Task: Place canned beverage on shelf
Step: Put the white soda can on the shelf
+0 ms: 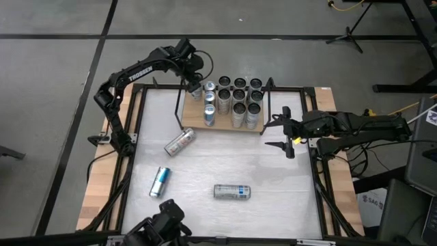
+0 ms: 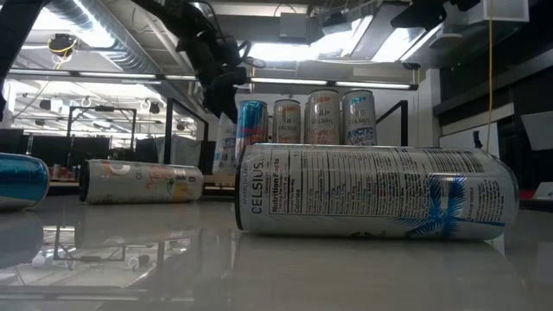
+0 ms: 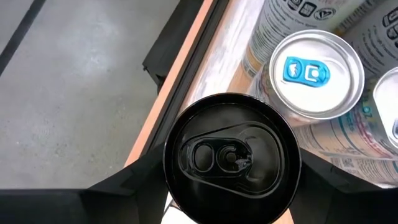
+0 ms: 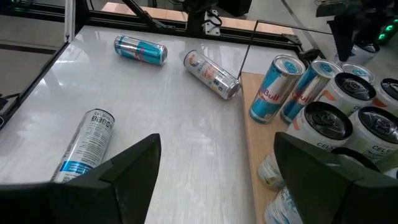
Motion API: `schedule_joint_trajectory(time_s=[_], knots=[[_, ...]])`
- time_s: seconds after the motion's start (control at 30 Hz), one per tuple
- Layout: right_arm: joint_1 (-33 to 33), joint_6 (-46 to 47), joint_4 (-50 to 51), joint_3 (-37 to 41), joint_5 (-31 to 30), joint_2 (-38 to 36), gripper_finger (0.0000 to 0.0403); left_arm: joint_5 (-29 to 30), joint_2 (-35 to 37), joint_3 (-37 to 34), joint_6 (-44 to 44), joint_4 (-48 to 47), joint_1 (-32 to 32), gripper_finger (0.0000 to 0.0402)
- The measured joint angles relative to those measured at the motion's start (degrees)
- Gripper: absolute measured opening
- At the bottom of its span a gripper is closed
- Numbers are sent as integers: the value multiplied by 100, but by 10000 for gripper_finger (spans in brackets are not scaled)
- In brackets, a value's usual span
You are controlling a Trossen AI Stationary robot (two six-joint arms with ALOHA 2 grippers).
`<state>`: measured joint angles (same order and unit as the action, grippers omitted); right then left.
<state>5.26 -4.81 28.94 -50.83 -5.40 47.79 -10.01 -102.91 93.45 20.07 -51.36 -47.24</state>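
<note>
My left gripper (image 1: 194, 87) hangs over the far left corner of the shelf (image 1: 191, 121), shut on an upright can with a black top (image 3: 230, 158). The shelf is a wooden board in a black rod frame. Several upright cans (image 1: 239, 102) stand on their bases on the board. A silver-topped can with a blue tab (image 3: 314, 71) stands right beside the held one. My right gripper (image 1: 287, 140) waits open and empty off the shelf's right end. My left gripper has the black-topped can between its two fingers (image 3: 124, 183), one on each opposite side of the can's upper wall (image 3: 169, 180) just under the top rim. The fingers come from above, slanting down. The can is upright; its base is hidden.
Three cans lie on their sides on the white tabletop: one (image 1: 179, 141) near the shelf's front left corner, a blue one (image 1: 160, 181) toward the near left, and a silver Celsius can (image 1: 232, 191) at the near middle. The shelf's upright end loop (image 1: 181, 102) stands by my left gripper.
</note>
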Motion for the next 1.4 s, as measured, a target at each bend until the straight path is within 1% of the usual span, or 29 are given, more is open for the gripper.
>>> schedule_joint_trajectory(time_s=[0.17,0.43,0.53,0.93,1.1,1.4], knots=[[-2,-1,-3,0,-21,0,303,142,7,2,2,-124,51,242],[-2,-1,-5,0,-47,0,303,241,11,2,0,-192,52,279],[-2,-1,-5,0,-47,0,303,283,-17,-17,-10,-240,52,287],[-2,-1,-4,0,-46,0,303,278,-17,-17,-13,-236,83,290],[-1,-1,-4,0,-45,0,303,480,-13,-15,-13,-231,127,290],[-2,-1,-4,0,-45,0,303,512,-11,-11,-46,-222,153,290]])
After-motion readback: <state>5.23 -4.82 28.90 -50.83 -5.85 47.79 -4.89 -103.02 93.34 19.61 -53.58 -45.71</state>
